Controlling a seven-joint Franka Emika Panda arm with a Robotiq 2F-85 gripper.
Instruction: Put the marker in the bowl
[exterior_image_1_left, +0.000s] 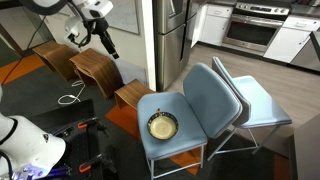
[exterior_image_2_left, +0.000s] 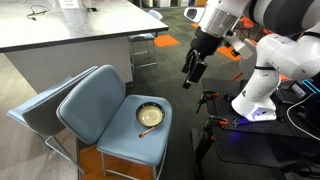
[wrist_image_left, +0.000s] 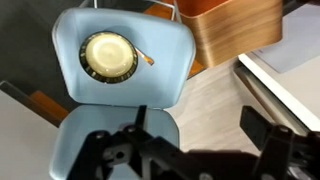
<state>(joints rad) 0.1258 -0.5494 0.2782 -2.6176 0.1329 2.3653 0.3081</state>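
The bowl (wrist_image_left: 108, 55) is small and round, pale yellowish inside with a darker rim. It sits on the seat of a blue chair (wrist_image_left: 160, 45) and shows in both exterior views (exterior_image_1_left: 162, 126) (exterior_image_2_left: 150, 116). The marker (wrist_image_left: 146, 58) is thin and orange-tan. It lies on the seat right beside the bowl's rim, outside the bowl, as an exterior view (exterior_image_2_left: 148, 131) also shows. My gripper (wrist_image_left: 200, 125) is open and empty. It hangs high above the floor, off to the side of the chair (exterior_image_1_left: 108, 45) (exterior_image_2_left: 192, 72).
A second blue chair (exterior_image_1_left: 255, 100) stands close against the first. Curved wooden stools (exterior_image_1_left: 95, 65) stand under the arm, and one shows in the wrist view (wrist_image_left: 235, 30). A grey table (exterior_image_2_left: 70, 25) stands behind the chairs. The white robot base (exterior_image_2_left: 258, 95) is on a black stand, and cables are on the floor.
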